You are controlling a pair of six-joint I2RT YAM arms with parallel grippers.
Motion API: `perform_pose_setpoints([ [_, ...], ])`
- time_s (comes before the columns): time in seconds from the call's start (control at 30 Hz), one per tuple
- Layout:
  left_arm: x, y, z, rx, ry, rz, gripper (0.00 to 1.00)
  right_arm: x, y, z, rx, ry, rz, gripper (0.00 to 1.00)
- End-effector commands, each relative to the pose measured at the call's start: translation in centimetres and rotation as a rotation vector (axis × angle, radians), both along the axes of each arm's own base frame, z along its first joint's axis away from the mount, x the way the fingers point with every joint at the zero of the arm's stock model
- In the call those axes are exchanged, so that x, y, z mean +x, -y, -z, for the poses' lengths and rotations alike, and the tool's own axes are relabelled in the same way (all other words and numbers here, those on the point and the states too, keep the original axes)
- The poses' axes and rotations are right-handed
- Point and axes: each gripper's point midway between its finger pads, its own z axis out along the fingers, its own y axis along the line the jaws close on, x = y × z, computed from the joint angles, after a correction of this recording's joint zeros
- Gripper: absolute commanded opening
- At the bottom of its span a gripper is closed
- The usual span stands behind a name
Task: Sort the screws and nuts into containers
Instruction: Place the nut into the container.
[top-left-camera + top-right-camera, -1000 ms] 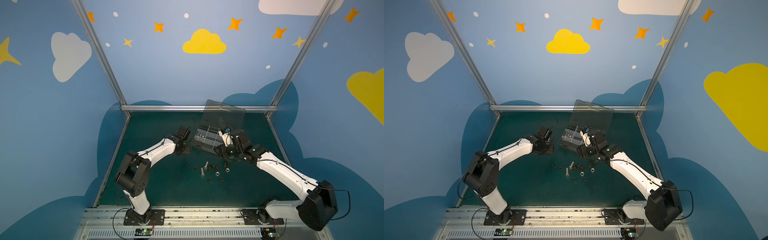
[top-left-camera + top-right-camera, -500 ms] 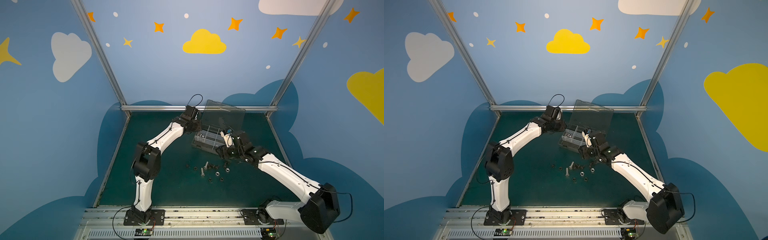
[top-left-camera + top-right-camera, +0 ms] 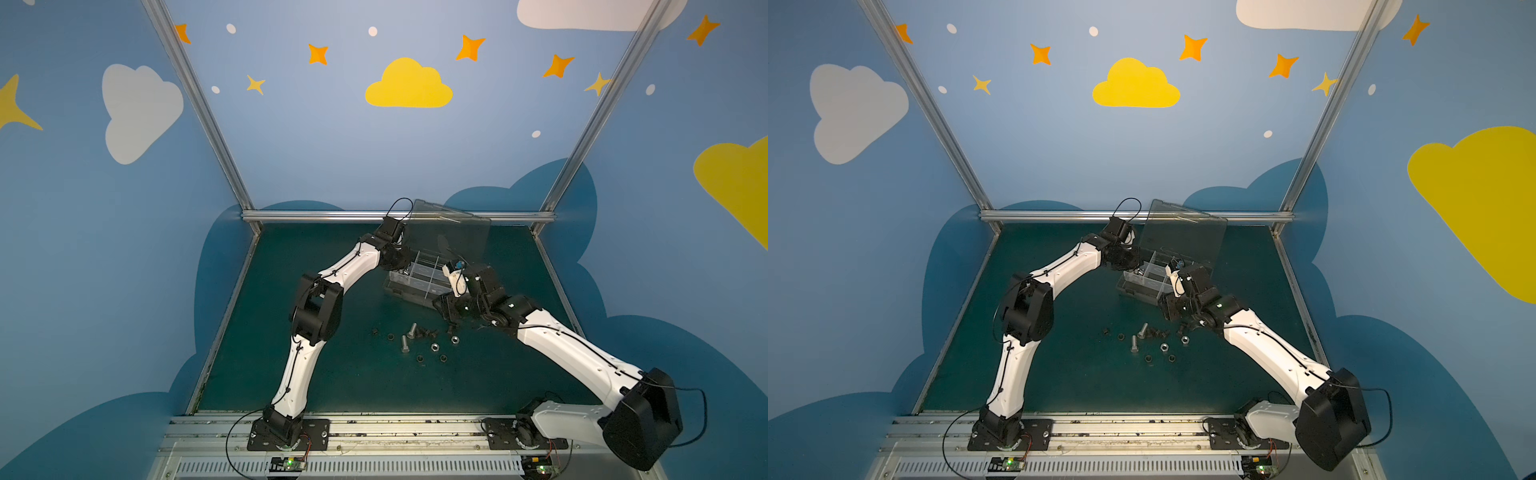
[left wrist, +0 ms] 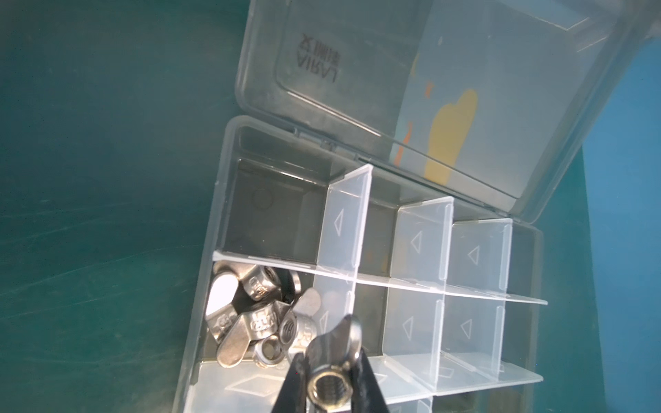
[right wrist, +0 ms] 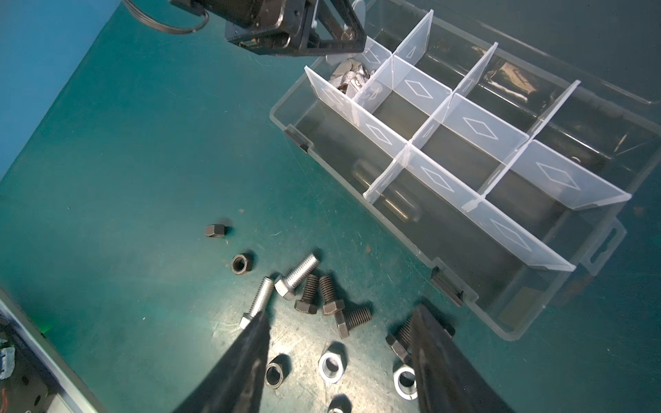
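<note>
The clear organizer box (image 3: 419, 284) (image 3: 1142, 284) stands open on the green mat, lid up. My left gripper (image 4: 329, 361) is shut on a silver winged piece (image 4: 334, 348), just above the middle row's left compartment (image 4: 229, 357) that holds several more winged pieces (image 4: 250, 321). From the right wrist view that gripper (image 5: 343, 30) hangs at the box's far corner. My right gripper (image 5: 341, 313) is open, low over loose silver bolts (image 5: 297, 275), black screws (image 5: 309, 295) and nuts (image 5: 332, 364) in front of the box.
The raised transparent lid (image 4: 429, 89) stands behind the compartments. A black nut (image 5: 214, 230) lies a little apart from the loose pile (image 3: 415, 340). Aluminium frame rails (image 3: 374, 216) bound the mat at the back and sides.
The left arm lifted from the mat beside the box and swung up over its far left corner, then moved a little to the right. The right arm has hardly moved.
</note>
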Motion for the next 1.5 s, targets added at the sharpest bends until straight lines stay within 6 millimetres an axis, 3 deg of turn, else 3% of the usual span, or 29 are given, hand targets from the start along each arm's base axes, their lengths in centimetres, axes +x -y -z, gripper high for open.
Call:
perform_pose_setpoints([
  [0.0, 0.1, -0.6, -0.3, 0.031, 0.003, -0.008, 0.18, -0.2, 0.1, 0.2, -0.001, -0.007, 0.011, 0.6],
  [0.1, -0.1, -0.7, 0.0, 0.035, -0.001, -0.007, 0.26, -0.1, 0.1, 0.2, -0.001, -0.006, 0.011, 0.6],
  [0.43, -0.6, -1.0, 0.1, 0.041, -0.005, -0.002, 0.36, -0.1, 0.1, 0.2, -0.004, -0.011, 0.009, 0.6],
  [0.7, -2.3, -2.2, -4.8, 0.007, 0.068, -0.003, 0.45, -0.3, 0.1, 0.1, -0.007, -0.017, 0.002, 0.61],
  [0.83, -4.5, -3.3, -7.3, -0.026, 0.095, -0.015, 0.51, -0.5, -0.1, 0.3, -0.009, -0.035, -0.012, 0.63],
  [0.97, -7.8, -4.4, -7.4, -0.075, 0.073, -0.024, 0.57, -0.8, -0.5, 0.6, -0.007, -0.061, -0.029, 0.65],
  [1.23, -13.7, -7.4, -5.4, -0.109, 0.016, -0.094, 0.68, -2.1, -1.5, 1.7, 0.006, -0.108, -0.088, 0.66],
  [1.47, -16.7, -9.6, -3.9, -0.116, -0.015, -0.154, 0.74, -2.9, -3.1, 2.7, -0.014, -0.132, -0.14, 0.66],
])
